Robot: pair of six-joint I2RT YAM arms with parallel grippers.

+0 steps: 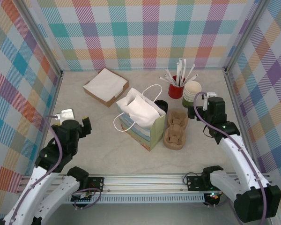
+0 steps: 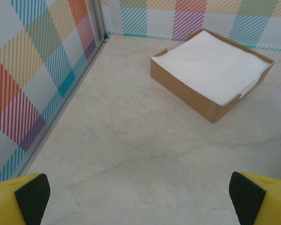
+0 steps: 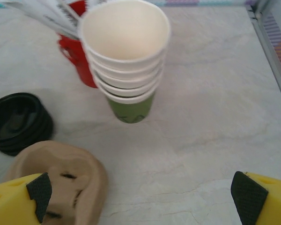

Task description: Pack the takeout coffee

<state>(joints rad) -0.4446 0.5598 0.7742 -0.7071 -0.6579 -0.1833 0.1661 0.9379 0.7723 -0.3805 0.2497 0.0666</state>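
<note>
Right claw (image 3: 143,202), spread wide and empty, hovers short of stacked olive-green paper cups (image 3: 126,70) ahead, seemingly poised to clasp one.

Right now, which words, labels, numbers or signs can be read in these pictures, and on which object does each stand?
No text can be read.
White paper-wrapped straws: dark print, too blurred.
Olive-green paper cup, lowest in the stack: dark marks, illegible.
</note>
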